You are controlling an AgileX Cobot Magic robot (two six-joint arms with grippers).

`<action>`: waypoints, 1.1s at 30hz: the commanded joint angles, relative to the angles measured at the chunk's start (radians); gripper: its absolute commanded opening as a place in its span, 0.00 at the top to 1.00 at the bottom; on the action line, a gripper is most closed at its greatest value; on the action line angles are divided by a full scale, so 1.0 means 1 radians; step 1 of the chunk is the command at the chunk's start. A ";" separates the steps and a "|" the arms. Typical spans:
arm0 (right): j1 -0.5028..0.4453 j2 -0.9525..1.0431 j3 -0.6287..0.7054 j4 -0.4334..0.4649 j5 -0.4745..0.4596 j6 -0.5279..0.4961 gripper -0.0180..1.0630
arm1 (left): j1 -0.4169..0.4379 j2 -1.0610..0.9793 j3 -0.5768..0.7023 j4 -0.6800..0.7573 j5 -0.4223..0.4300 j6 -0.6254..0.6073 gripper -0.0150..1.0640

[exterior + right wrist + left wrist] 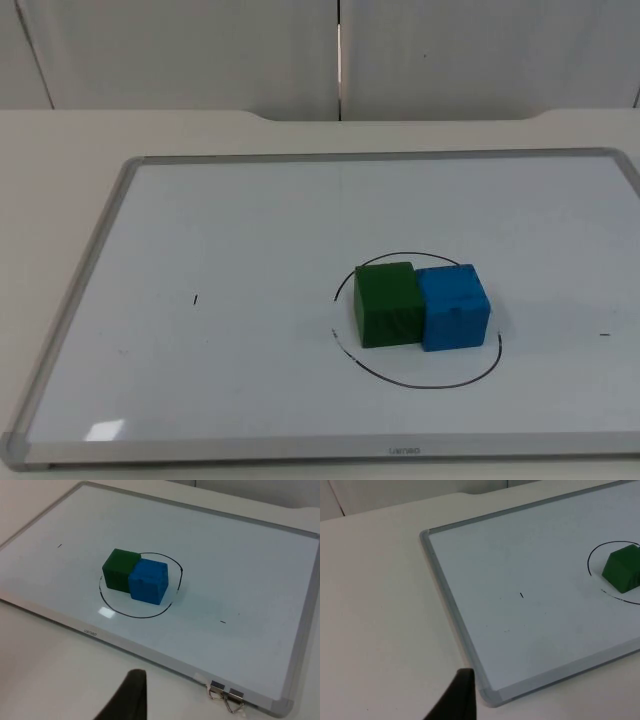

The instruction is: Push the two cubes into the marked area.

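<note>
Desk (pixel 80 130): pale top carrying everything, ending at a grey partition wall.

Whiteboard (pixel 250 230): large, metal-framed, lying flat on the desk; glossy face, judged slippery, so cubes would slide readily under a light shove. Two binder clips (pixel 226 696) sat at one corner of its frame.

Marked area (pixel 420 382): a hand-drawn black ring on the whiteboard, nearer the board's front edge and somewhat toward its right edge.

Blue cube (pixel 453 306): inside the ring, its outer side close to the line; touching the green cube face to face. Judged light and stiff, perhaps foam; best pushed low on a flat side face, not gripped.

Green cube (pixel 388 303): inside the ring, on the side toward the board's left edge. Same handling judged.

Task judged complete or nearly so.

Left end effector (pixel 455 700): one black fingertip seen, held off the board past its front left corner; waiting. Spread or pressed together, one cannot tell.

Right end effector (pixel 127 700): likewise off the board past its front edge; state cannot be told.
</note>
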 commanded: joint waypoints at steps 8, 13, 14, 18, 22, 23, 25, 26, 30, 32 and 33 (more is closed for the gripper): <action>-0.004 -0.004 0.000 0.009 -0.004 0.000 0.01 | 0.002 -0.005 0.006 0.002 -0.002 0.000 0.01; 0.008 -0.004 0.000 0.009 -0.004 0.000 0.01 | 0.002 -0.005 0.006 0.002 -0.002 0.000 0.01; 0.009 -0.004 0.000 0.009 -0.006 0.000 0.01 | 0.002 -0.005 0.006 0.002 -0.002 0.000 0.01; 0.009 -0.004 0.000 0.009 -0.006 0.000 0.01 | 0.002 -0.005 0.006 0.002 -0.002 0.000 0.01; 0.009 -0.004 0.000 0.009 -0.006 0.000 0.01 | 0.002 -0.005 0.006 0.002 -0.002 0.000 0.01; 0.009 -0.004 0.000 0.009 -0.006 0.000 0.01 | 0.002 -0.005 0.006 0.002 -0.002 0.000 0.01; 0.007 -0.004 0.000 0.009 -0.006 0.000 0.01 | 0.002 -0.005 0.006 0.002 -0.002 0.000 0.01; 0.007 -0.004 0.000 0.009 -0.006 0.000 0.01 | 0.002 -0.005 0.006 0.002 -0.002 0.000 0.01; 0.005 -0.004 0.000 0.009 -0.006 0.000 0.01 | 0.002 -0.005 0.006 0.002 -0.002 0.000 0.01; 0.005 -0.004 0.000 0.009 -0.006 0.000 0.01 | 0.010 -0.005 0.006 0.002 -0.002 0.000 0.01; 0.005 -0.004 0.000 0.009 -0.006 0.000 0.01 | 0.022 -0.005 0.006 0.002 -0.002 0.000 0.01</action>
